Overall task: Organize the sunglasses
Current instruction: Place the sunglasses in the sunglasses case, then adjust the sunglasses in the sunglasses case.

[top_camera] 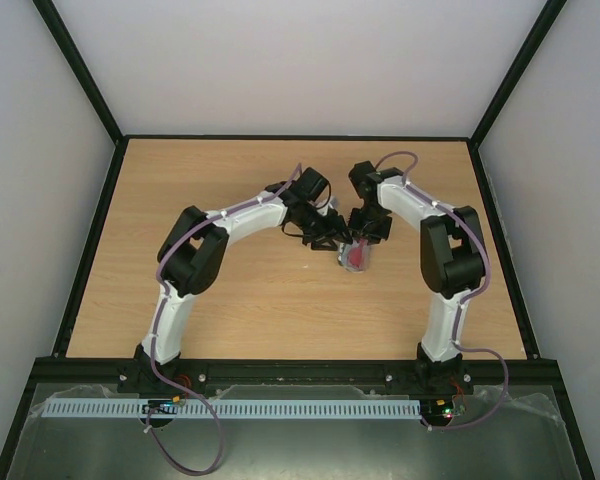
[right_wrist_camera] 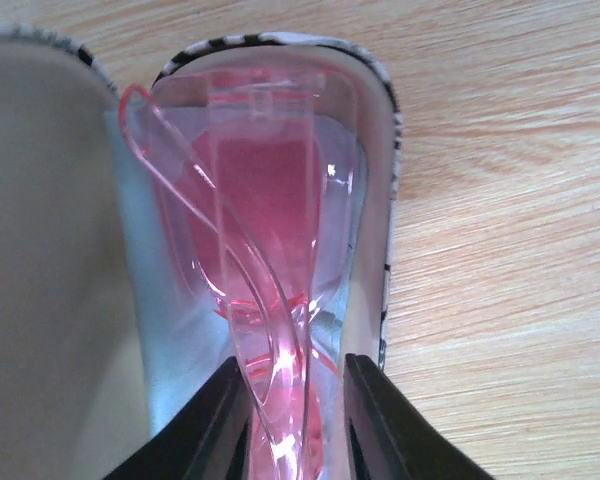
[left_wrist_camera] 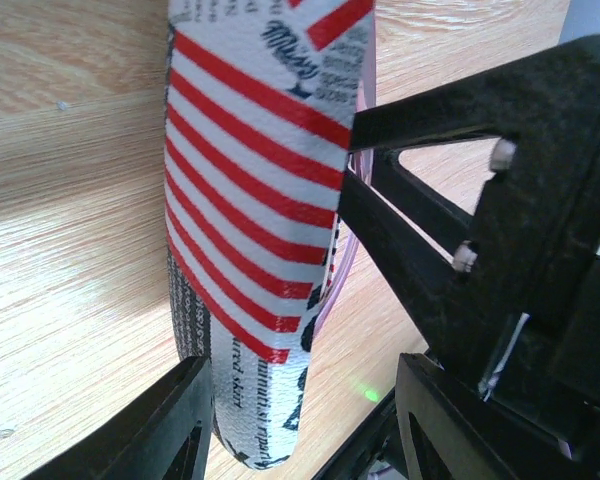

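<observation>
The sunglasses [right_wrist_camera: 265, 200], translucent reddish-pink and folded, lie inside the open flag-patterned case [right_wrist_camera: 385, 150] on a light blue cloth [right_wrist_camera: 145, 300]. My right gripper [right_wrist_camera: 293, 375] straddles them from above. Its jaws are slightly apart, with a sliver of cloth showing beside the right finger [right_wrist_camera: 380, 420]. From overhead, the sunglasses [top_camera: 355, 257] sit mid-table under both grippers. My left gripper [left_wrist_camera: 302, 385] is open around the case's raised lid [left_wrist_camera: 250, 200]. The lid rests against the left finger [left_wrist_camera: 170, 420], and a gap separates it from the other finger.
The right arm's black gripper body [left_wrist_camera: 500, 200] crowds close beside the lid in the left wrist view. Both arms [top_camera: 230, 225] [top_camera: 440, 230] meet over the wooden table [top_camera: 230, 310]. Black frame posts [top_camera: 80, 260] and white walls border the table.
</observation>
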Robot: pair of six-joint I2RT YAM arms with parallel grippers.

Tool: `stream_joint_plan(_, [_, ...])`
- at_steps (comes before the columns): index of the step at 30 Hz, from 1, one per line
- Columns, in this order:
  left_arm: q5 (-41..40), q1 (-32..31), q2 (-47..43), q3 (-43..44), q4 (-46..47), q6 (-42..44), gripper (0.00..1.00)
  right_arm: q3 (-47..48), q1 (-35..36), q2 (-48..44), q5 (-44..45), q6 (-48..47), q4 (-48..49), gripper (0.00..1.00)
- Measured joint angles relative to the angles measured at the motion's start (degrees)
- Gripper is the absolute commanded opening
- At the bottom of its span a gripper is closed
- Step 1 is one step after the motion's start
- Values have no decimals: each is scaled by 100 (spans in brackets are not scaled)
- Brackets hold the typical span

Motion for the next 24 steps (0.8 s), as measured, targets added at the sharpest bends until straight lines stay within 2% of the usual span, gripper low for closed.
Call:
stream_joint_plan(4, [13, -17, 0, 0, 4, 0, 52, 17, 0, -118, -15, 11, -7, 35])
stream_joint_plan(8, [13, -17, 2, 24, -2, 0, 52, 46, 0, -208, -37, 13, -20, 36])
stream_joint_plan(10, [17, -17, 2, 50, 0, 0, 52, 48, 0, -251, -42, 15, -24, 31])
stream_joint_plan(12, [17, -17, 2, 74, 7, 0, 52, 48, -2, -308, -48, 13, -26, 22])
stream_joint_plan(14, [28, -17, 2, 83, 20, -2, 52, 48, -2, -380, -57, 20, -26, 8])
stream_joint_plan(16, [35, -17, 2, 83, 26, -2, 52, 50, -2, -472, -76, 17, -31, 2])
stream_joint_plan(24, [35, -26, 2, 85, 33, -7, 52, 50, -2, -570, -188, 74, -26, 2])
